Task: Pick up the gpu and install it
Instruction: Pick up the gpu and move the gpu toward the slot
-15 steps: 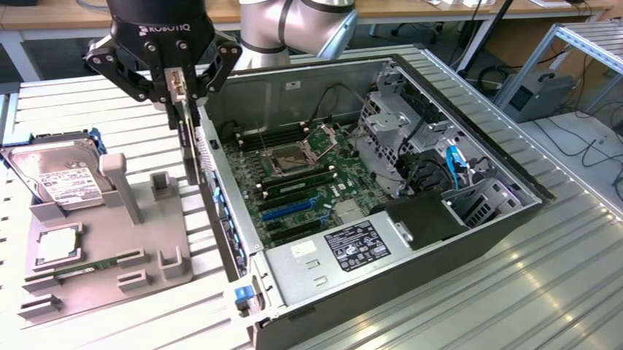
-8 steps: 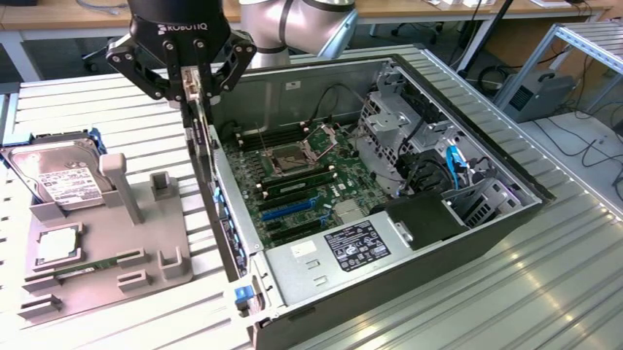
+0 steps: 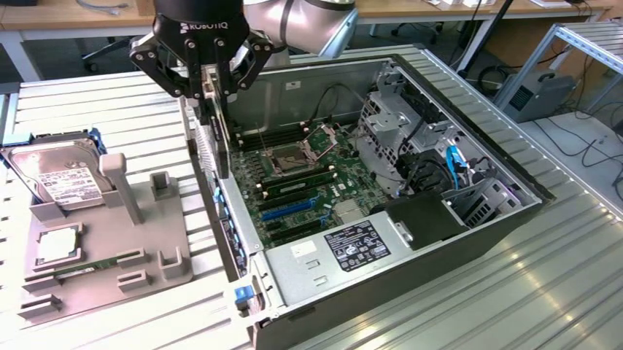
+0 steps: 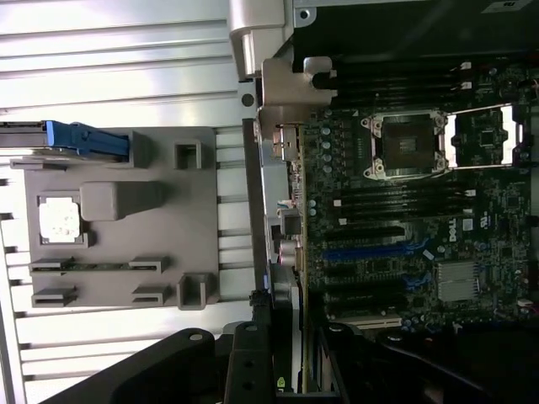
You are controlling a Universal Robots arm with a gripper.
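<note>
The gpu hangs upright and edge-on from my gripper, which is shut on its top edge. The card's lower end hovers over the open computer case, just inside the case wall on the exterior view's left and above the motherboard. Its silver bracket side faces that wall. In the wrist view the gpu shows as a thin strip between the dark fingers, beside the blue expansion slots of the motherboard.
A grey fixture tray lies on the exterior view's left with a silver hard drive, a processor chip and a green memory stick. Inside the case are the open processor socket, drive cages and a power supply.
</note>
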